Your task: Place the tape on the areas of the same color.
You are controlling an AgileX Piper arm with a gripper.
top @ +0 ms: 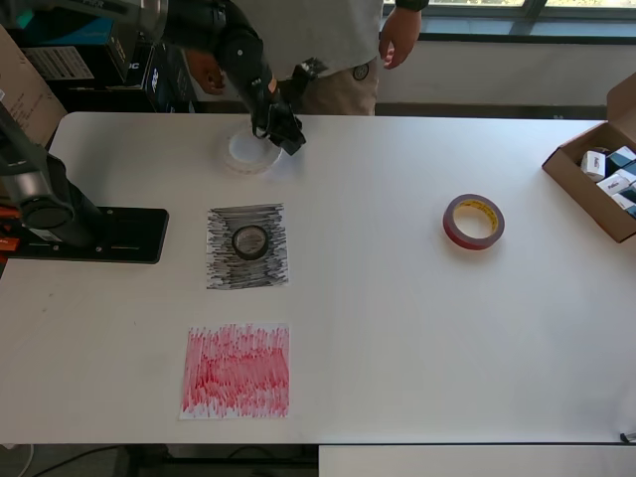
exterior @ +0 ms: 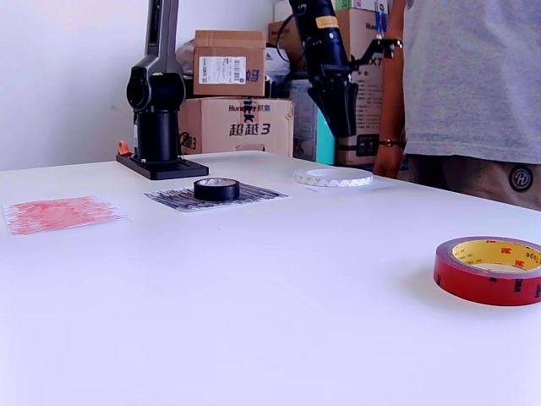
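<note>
A small black tape roll (top: 250, 240) (exterior: 216, 189) lies on the black-scribbled sheet (top: 224, 268) (exterior: 173, 198). The wide white ring (top: 248, 154) (exterior: 333, 177) lies flat at the far side of the table, on a faint white sheet (exterior: 382, 182). My gripper (top: 288, 139) (exterior: 345, 118) hangs just above the ring's edge, holding nothing. Its dark fingers are part open. The dark-red roll (top: 473, 222) (exterior: 490, 271) lies alone on bare table at the overhead view's right. Nothing rests on the red-scribbled sheet (top: 237, 371) (exterior: 59, 211).
The arm's black base (top: 94, 234) (exterior: 159, 161) stands at the overhead view's left. A cardboard carton (top: 571, 179) with small boxes sits at the right edge. A person (top: 328, 50) (exterior: 473, 85) stands behind the far edge. Stacked cartons (exterior: 241, 101) are behind the table.
</note>
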